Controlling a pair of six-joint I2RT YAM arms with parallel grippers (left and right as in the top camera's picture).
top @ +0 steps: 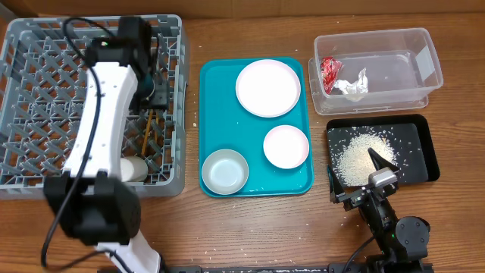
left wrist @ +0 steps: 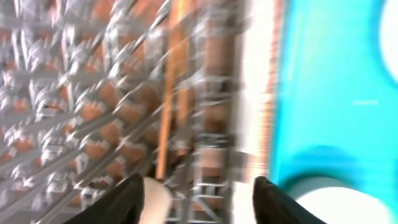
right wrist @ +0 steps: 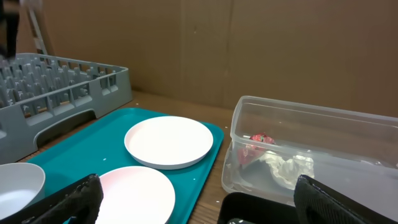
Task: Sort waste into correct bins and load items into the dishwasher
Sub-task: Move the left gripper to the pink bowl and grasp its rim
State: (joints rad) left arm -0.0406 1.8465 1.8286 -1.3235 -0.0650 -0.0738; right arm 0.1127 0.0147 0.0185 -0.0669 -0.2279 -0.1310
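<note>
The 2 chopsticks [top: 149, 130] lie together on the lattice floor of the grey dish rack [top: 45, 45], at about 3 o'clock within it as seen from overhead, pointing roughly 12 to 6. The left gripper [left wrist: 198, 186] hangs directly over them; the wrist view is motion-blurred, but its fingers [left wrist: 132, 198] stand apart with a plain gap and nothing between them. The white cup [top: 135, 168] sits in the same rack near the 5 o'clock corner, partly covered by the left arm [top: 102, 114]. At 3 o'clock of the rack, just beside it, the teal tray [top: 216, 114] carries 3 items: the large white plate [top: 267, 88] at its 1 o'clock, the smaller white dish [top: 286, 146] at 4 o'clock and the white bowl [top: 225, 171] at 7 o'clock, none touching. At 3 o'clock of the tray, the clear tub [top: 394, 72] holds the red wrapper [top: 330, 72] and the white tissue [top: 352, 85], touching each other at its 9 o'clock end. Directly at 6 o'clock of the tub, the black tray [top: 420, 144] holds the rice [top: 356, 159] heaped in its 9 o'clock half. The right gripper [top: 356, 176] hovers at that tray's 7 o'clock corner, fingers spread wide and empty. All rests on the wooden table [top: 250, 227].
</note>
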